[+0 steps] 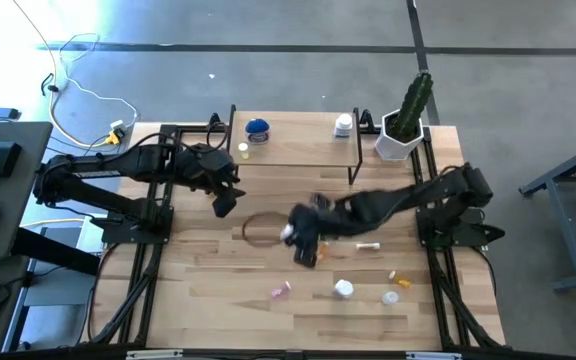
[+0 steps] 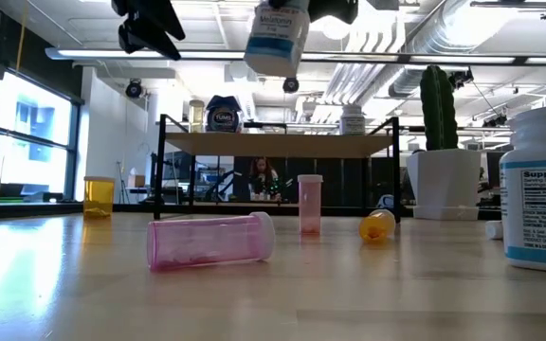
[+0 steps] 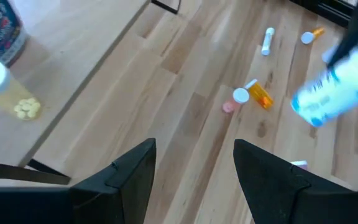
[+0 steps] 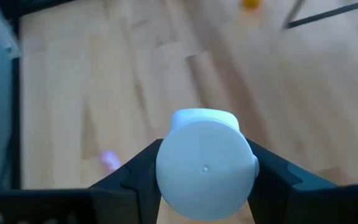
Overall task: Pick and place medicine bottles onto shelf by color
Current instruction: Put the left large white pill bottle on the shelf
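My right gripper (image 1: 306, 240) hangs high over the middle of the table, shut on a white medicine bottle (image 2: 278, 38) with a blue label. In the right wrist view the bottle's round white end (image 4: 205, 165) faces the camera. My left gripper (image 1: 224, 203) is open and holds nothing, just in front of the shelf's (image 1: 298, 150) left end. On the shelf stand a blue-lidded jar (image 1: 257, 128), a small yellow bottle (image 1: 243, 149) and a white bottle (image 1: 343, 125). A pink bottle (image 2: 211, 240) lies on its side on the table. My right gripper pinches the white bottle between its two fingers (image 4: 143, 167), just below its round upper end (image 4: 194, 121), one finger on each side. The fingers slant down from the table's right. The bottle hangs below them, slightly tilted, lifted well clear of the table (image 2: 278, 38).
Near the front right lie more bottles: a pink one (image 1: 283, 290), a white one (image 1: 343, 288), orange ones (image 1: 393, 275) and a white tube (image 1: 368, 244). A cactus in a white pot (image 1: 403, 135) stands at the shelf's right end. A dark loop of cable on my right gripper hangs over the table's middle.
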